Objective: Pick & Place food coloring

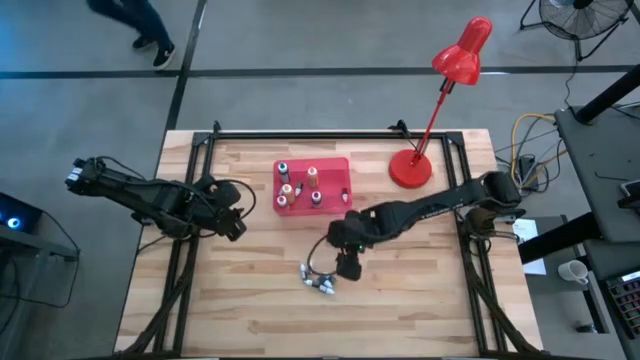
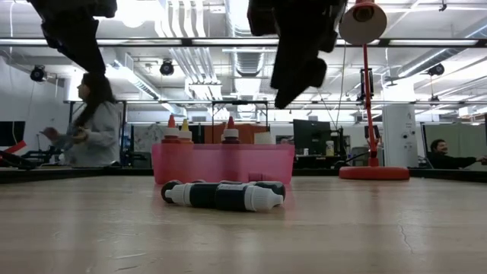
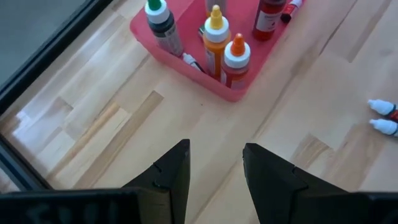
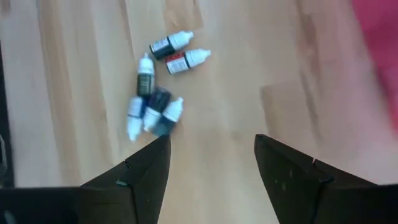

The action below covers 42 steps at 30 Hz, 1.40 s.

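Note:
Several small dark food coloring bottles point(image 1: 318, 282) with white caps lie on their sides in a loose cluster on the table point(image 4: 155, 99), point(image 2: 224, 195). Other bottles stand upright in the shallow red tray point(image 1: 312, 187): green-capped point(image 3: 163, 28), yellow-capped point(image 3: 215, 37) and orange-capped point(image 3: 236, 59). My right gripper point(image 1: 347, 266) hangs open and empty above the table, just right of the loose cluster point(image 4: 211, 146), raised well clear point(image 2: 300, 68). My left gripper point(image 1: 237, 220) waits open left of the tray point(image 3: 216, 152).
A red desk lamp stands with its round base point(image 1: 410, 168) on the far right of the table, right of the tray point(image 2: 373, 173). Black frame rails run along the left point(image 1: 185, 250) and right table edges. Bare wood lies near the cluster. A person point(image 2: 91, 125) stands beyond the table.

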Each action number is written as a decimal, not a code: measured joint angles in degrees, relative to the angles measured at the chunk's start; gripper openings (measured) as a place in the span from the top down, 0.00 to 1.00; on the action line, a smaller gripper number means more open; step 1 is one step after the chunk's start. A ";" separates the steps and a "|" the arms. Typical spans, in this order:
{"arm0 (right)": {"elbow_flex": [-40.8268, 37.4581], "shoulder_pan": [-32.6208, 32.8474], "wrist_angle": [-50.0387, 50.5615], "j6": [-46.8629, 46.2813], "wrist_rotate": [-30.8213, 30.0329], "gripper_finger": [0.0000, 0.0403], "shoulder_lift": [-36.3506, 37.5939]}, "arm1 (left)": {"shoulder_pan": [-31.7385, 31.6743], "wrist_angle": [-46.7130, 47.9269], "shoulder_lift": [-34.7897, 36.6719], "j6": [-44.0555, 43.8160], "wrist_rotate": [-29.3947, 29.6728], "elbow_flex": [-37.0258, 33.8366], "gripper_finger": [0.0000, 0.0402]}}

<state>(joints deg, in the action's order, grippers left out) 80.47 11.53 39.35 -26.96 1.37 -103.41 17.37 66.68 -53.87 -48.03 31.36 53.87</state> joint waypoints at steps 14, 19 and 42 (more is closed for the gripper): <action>-2.19 7.83 -4.46 -19.59 -3.04 0.44 -8.13 | 0.04 -0.11 -0.11 0.92 -1.86 -0.68 0.70; -2.16 9.21 -4.40 -19.63 -3.04 0.45 -9.44 | 0.04 -0.10 -0.11 0.92 -1.87 -0.68 0.70; -2.14 7.60 -11.11 -19.59 -4.57 0.53 -13.69 | 0.00 -0.24 -0.11 3.06 -1.72 -0.68 0.70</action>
<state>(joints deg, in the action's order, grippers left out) 78.32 19.13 28.24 -46.55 -3.20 -117.10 17.37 66.43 -53.98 -44.97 29.63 53.19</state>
